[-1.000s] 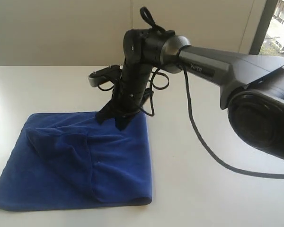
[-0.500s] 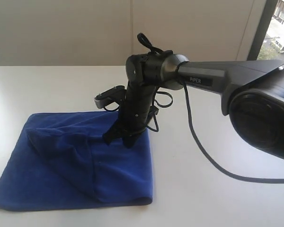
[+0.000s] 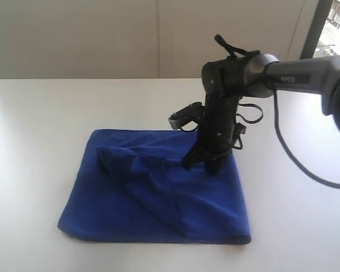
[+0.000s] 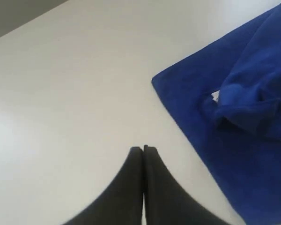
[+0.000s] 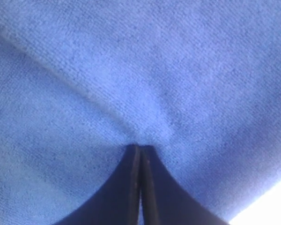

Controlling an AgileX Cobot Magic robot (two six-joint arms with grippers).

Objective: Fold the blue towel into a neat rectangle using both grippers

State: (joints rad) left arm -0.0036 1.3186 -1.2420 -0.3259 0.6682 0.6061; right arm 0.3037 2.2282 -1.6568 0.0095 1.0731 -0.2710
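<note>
The right black pincer hand (image 3: 207,165) is pressing on the rumpled blue cloth towel (image 3: 153,209) near its 1 o'clock corner on the white surface (image 3: 39,141), while the left black pincer hand (image 4: 143,150), pressed together on nothing, is hovering over bare surface just beside a towel corner.
</note>
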